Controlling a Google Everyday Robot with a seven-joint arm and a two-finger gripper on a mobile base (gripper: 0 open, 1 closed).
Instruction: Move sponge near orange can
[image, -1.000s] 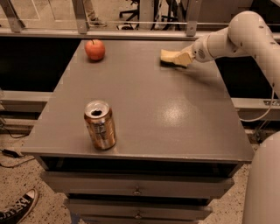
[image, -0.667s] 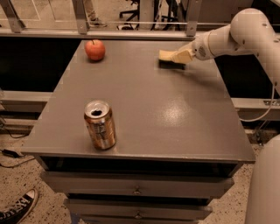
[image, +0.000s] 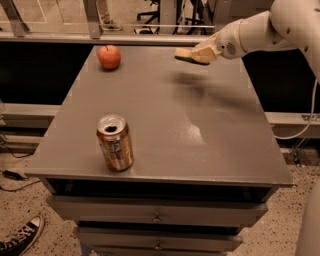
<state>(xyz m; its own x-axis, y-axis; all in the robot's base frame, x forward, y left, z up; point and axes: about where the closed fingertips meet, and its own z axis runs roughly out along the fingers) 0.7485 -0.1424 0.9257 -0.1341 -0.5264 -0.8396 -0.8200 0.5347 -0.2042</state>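
The orange can (image: 115, 142) stands upright near the table's front left, its silver top open. My gripper (image: 199, 53) is at the far right of the table, shut on the pale yellow sponge (image: 187, 55), which it holds lifted above the tabletop. The sponge sticks out to the left of the fingers and casts a shadow on the table below. Sponge and can are far apart.
A red-orange apple (image: 109, 56) sits at the table's far left corner. The grey table (image: 200, 130) has drawers below. A railing and chair legs stand behind it. A shoe (image: 20, 240) lies on the floor at front left. My white arm (image: 270, 27) reaches in from the right.
My gripper has lifted the sponge off the tabletop and carried it a little to the left. The can and apple have not moved.
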